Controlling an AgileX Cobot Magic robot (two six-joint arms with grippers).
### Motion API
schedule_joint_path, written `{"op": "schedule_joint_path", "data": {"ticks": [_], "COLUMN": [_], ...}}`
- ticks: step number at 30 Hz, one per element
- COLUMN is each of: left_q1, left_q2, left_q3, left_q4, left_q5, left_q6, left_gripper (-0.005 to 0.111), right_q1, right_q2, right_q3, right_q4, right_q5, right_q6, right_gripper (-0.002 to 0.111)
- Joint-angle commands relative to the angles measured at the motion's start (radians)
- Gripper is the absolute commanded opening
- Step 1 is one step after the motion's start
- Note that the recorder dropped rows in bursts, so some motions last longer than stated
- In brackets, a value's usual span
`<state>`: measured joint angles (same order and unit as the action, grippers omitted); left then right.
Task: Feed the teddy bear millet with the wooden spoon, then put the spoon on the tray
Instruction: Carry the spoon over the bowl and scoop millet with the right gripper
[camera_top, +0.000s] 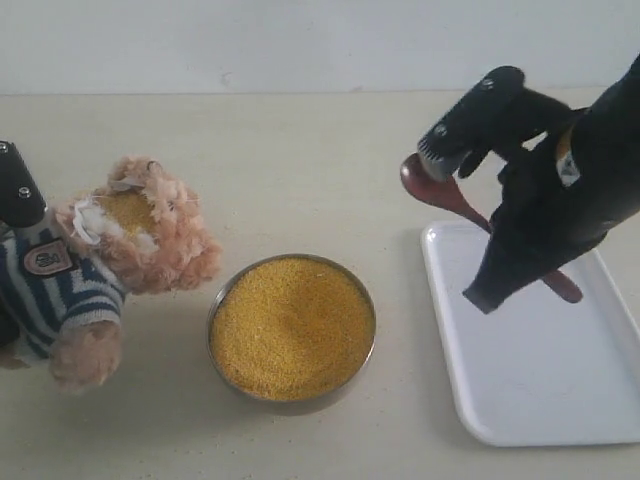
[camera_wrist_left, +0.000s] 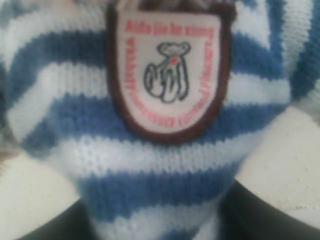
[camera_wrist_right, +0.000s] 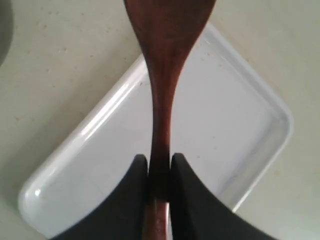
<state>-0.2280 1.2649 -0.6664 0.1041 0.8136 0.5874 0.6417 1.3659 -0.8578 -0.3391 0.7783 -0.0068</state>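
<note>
The teddy bear (camera_top: 120, 250) leans at the left of the exterior view with yellow grains on its muzzle. My left gripper (camera_top: 12, 265) is shut on its striped body. In the left wrist view the shirt and chest badge (camera_wrist_left: 167, 75) fill the picture, with the dark fingers (camera_wrist_left: 272, 220) on either side. The millet (camera_top: 292, 327) fills its metal bowl in the middle. My right gripper (camera_top: 497, 232) is shut on the handle of the wooden spoon (camera_top: 430, 185), held above the left part of the white tray (camera_top: 540, 390). The spoon's (camera_wrist_right: 162, 75) bowl sticks out beyond the right gripper (camera_wrist_right: 160, 162), over the tray's (camera_wrist_right: 240, 130) edge.
The beige tabletop (camera_top: 300, 160) reaches back to a pale wall. The metal bowl's rim (camera_top: 220, 300) lies close to the bear's head. Between the bowl and the tray runs a strip of bare table.
</note>
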Motion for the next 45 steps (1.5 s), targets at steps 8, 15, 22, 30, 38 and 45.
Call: {"op": "schedule_joint_path", "data": {"ticks": [8,15,22,30,38,45], "left_q1": [-0.006,-0.006,-0.006,-0.006,-0.006,-0.006], "left_q2": [-0.011,-0.011,-0.011,-0.011,-0.011,-0.011], "left_q3": [0.002,0.004,0.004,0.004,0.004,0.004], "left_q4": [-0.011,-0.011,-0.017,-0.018,-0.018,-0.018], "left_q5": [-0.024,-0.028,-0.043,-0.047,-0.051,-0.051], "left_q6": [-0.011,-0.011,-0.011,-0.011,-0.011,-0.011], "left_gripper": [0.004,0.004,0.004,0.004,0.004,0.004], "right_q1": [0.667,0.706,0.706,0.706,0.706,0.699], "right_q2": [0.295,0.515,0.529,0.529,0.529,0.529], "right_q3": [-0.003,-0.003,-0.003,-0.036,-0.188,-0.290], "right_q4": [-0.867,-1.003,-1.002,-0.888,-0.645,-0.534], "right_q5": [0.443,0.443,0.443,0.443,0.443,0.443], "right_q6": [0.315,0.277,0.178,0.055,-0.082,-0.107], "right_gripper": [0.000,0.000,0.000,0.000,0.000,0.000]}}
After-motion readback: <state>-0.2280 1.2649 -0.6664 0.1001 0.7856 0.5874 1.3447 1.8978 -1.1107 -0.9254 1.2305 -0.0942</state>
